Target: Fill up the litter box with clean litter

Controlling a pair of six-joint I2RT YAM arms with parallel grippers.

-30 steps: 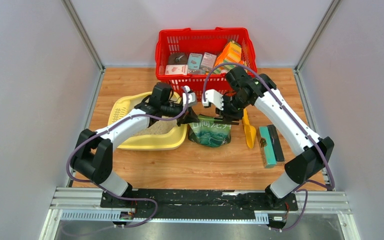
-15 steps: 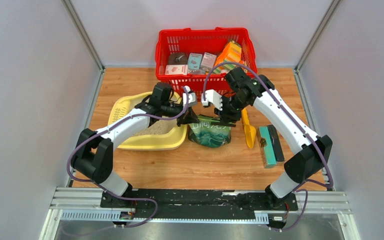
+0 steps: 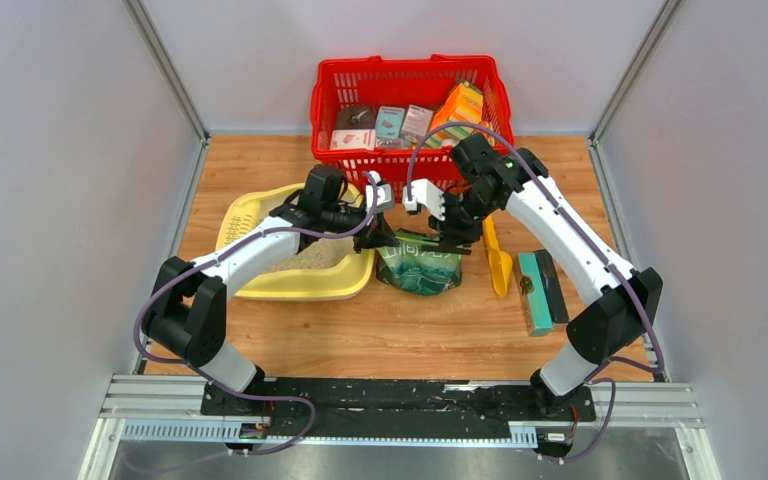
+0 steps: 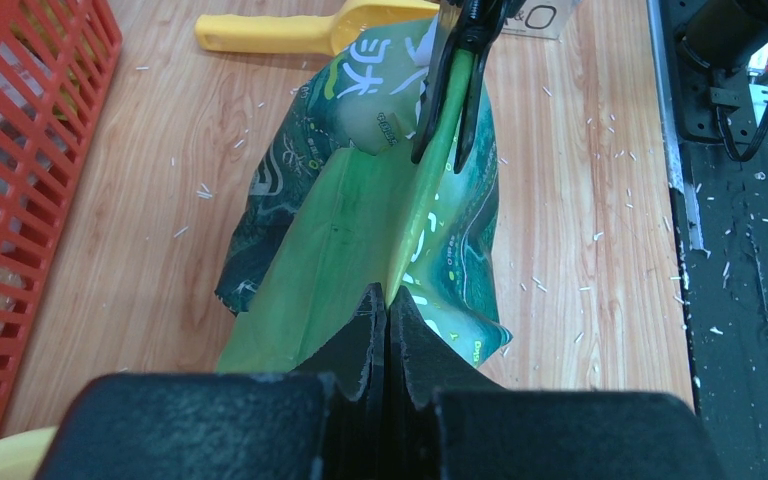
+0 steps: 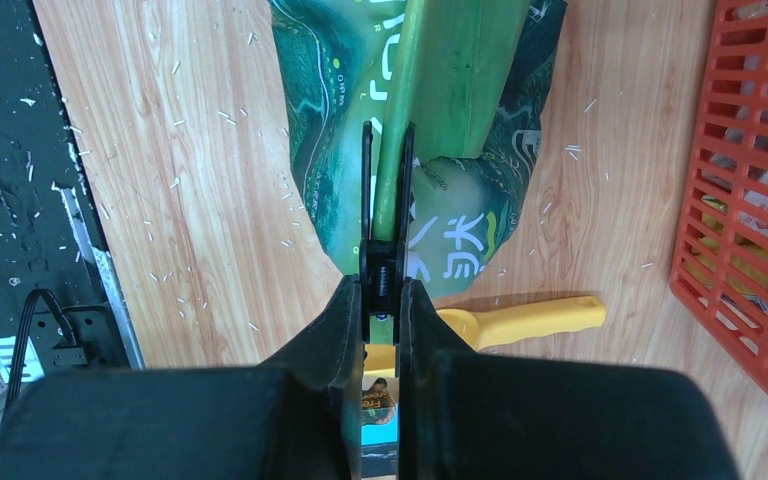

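The pale-yellow litter box (image 3: 260, 215) lies at the left of the table, with a heap of beige clean litter (image 3: 310, 260) in its near end. A green bag (image 3: 420, 268) stands just right of it. My left gripper (image 3: 384, 238) is shut on the left end of the bag's folded top edge (image 4: 360, 220), as the left wrist view (image 4: 388, 296) shows. My right gripper (image 3: 442, 238) is shut on a black clip (image 5: 385, 200) that pinches the bag's top at its right end, as the right wrist view (image 5: 383, 285) shows. The clip also shows in the left wrist view (image 4: 452, 90).
A red mesh basket (image 3: 410, 75) with several packets stands at the back. A yellow-orange scoop (image 3: 498, 262) lies right of the bag. A teal box with a dark strip (image 3: 541, 290) lies further right. Loose grains are scattered on the wooden table (image 3: 390, 330).
My right arm has shifted slightly to the left with the clip. The left arm and the bag have hardly moved.
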